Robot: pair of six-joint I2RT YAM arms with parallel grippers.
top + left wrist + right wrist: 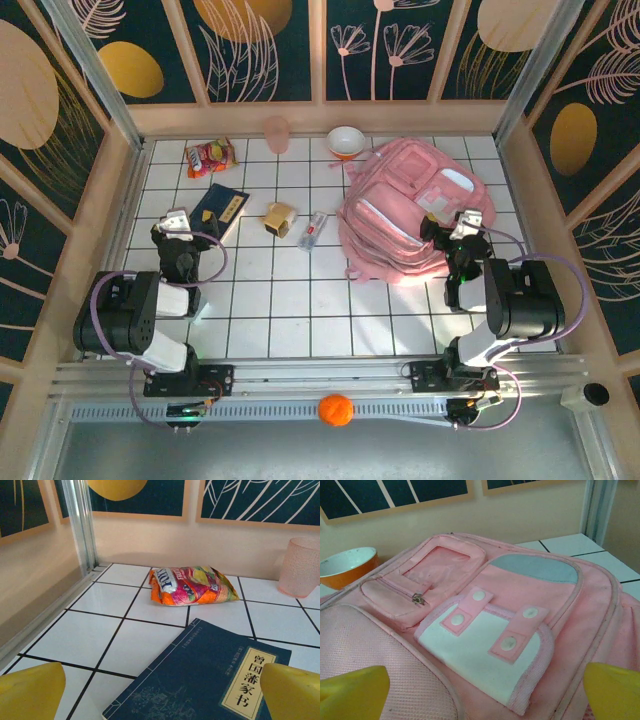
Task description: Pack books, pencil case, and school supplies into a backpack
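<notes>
Sprawling on the white tiled table, the pink backpack is lying front-up, its white snap pocket facing the right wrist camera. The right gripper is hovering over the backpack's near right part, its yellow fingers standing wide apart with nothing between them.

Left of the backpack, the slim clear-white oblong is lying nearest to it. The tan-yellow block is sitting just beyond that. The navy book is resting farther left again, flat, with its yellow label up.

The left gripper is hanging at the book's near corner, on the side away from the backpack, jaws spread wide and holding nothing. Whether a fingertip is touching the cover is hard to judge.

Just past the backpack's far left corner an orange-and-white bowl is sitting. A pink cup is standing and a red-orange snack packet is lying farther left still.
</notes>
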